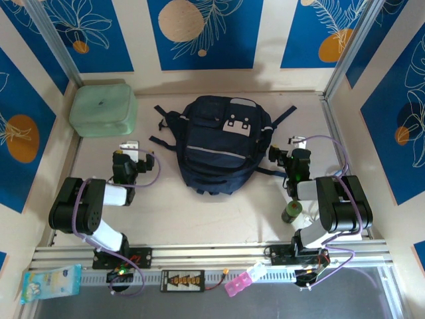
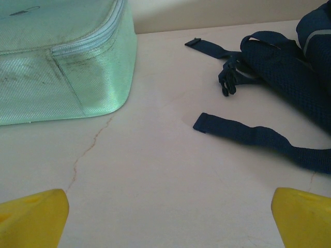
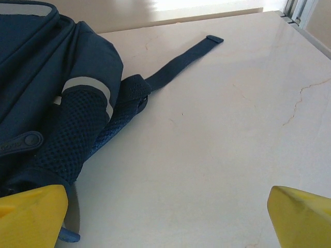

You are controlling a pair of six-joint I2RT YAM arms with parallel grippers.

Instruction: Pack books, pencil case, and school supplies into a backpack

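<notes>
The backpack (image 1: 219, 143) lies flat on the bench (image 1: 199, 219) near the middle of its far edge, with the left pincer (image 1: 130, 147) and right pincer (image 1: 297, 142) on either side, both spread wide, empty.

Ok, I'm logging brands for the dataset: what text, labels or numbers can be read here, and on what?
Nothing can be read.
Grey-white patch on the backpack: dark marks, too small.
Pale-blue packet at the near left: print blurred.
Black plate with yellow marks: too small.

Black arms (image 1: 80, 207) with white links, purple cables (image 1: 158, 170), yellow fingers (image 2: 31, 217), perhaps plastic.
</notes>
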